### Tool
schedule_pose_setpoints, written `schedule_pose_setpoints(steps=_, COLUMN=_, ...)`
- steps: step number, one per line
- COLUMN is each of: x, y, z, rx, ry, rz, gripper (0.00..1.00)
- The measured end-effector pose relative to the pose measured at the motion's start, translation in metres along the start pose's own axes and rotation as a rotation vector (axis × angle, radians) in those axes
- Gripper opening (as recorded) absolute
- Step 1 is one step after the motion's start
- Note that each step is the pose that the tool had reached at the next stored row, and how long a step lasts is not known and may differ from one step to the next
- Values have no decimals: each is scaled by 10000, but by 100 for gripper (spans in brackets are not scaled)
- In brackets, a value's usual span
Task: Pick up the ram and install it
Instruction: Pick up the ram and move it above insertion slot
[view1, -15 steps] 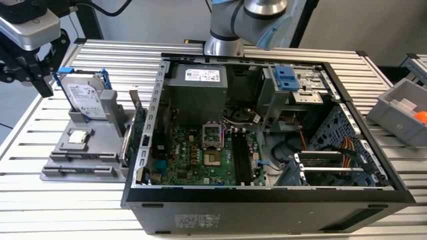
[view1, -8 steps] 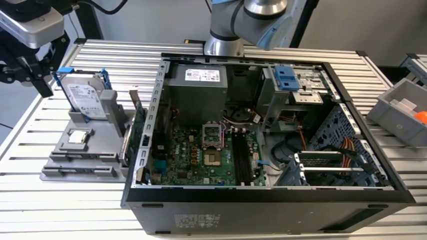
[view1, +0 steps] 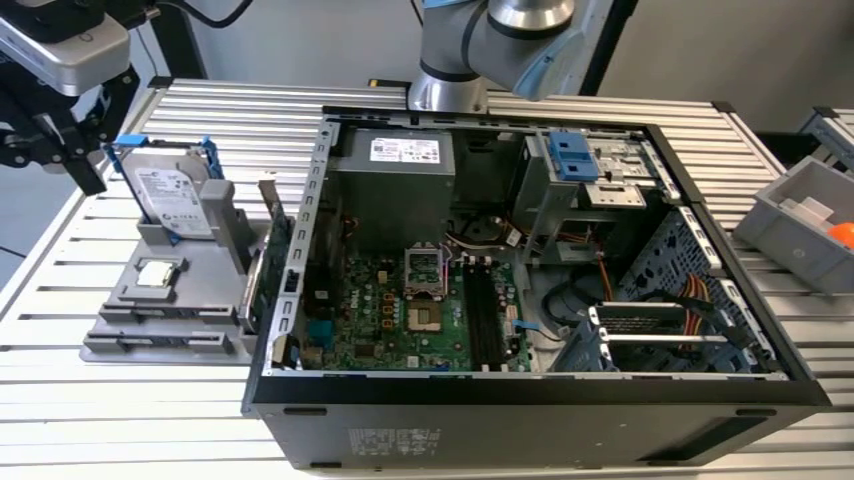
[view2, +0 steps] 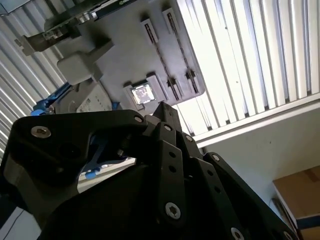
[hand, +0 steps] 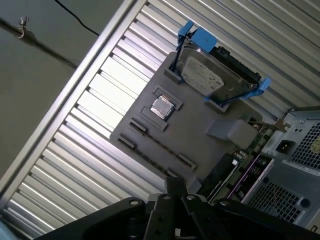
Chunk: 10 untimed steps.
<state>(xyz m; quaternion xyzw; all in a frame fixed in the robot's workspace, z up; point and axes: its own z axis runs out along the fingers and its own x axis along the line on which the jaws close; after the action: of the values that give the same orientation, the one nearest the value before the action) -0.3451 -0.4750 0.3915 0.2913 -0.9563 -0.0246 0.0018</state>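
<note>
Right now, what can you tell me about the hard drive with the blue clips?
The hard drive is a silver, metal-looking box with a white label on its broad face. Blue clips that look like plastic run along two opposite sides. It stands upright on its edge in a slot of the grey tray, which lies on the slatted table, at the exterior view's left of the computer case. A small square chip sits on the tray near it.
</note>
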Motion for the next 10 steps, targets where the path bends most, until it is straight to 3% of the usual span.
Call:
schedule_pose_setpoints(steps=4, x=-22, y=-15, z=-1, rx=-1, ry=5, rz=-89, gripper=0)
schedule_pose_setpoints(steps=10, x=-42, y=-28, z=0, rx=-7, ry=29, rz=-614, gripper=0)
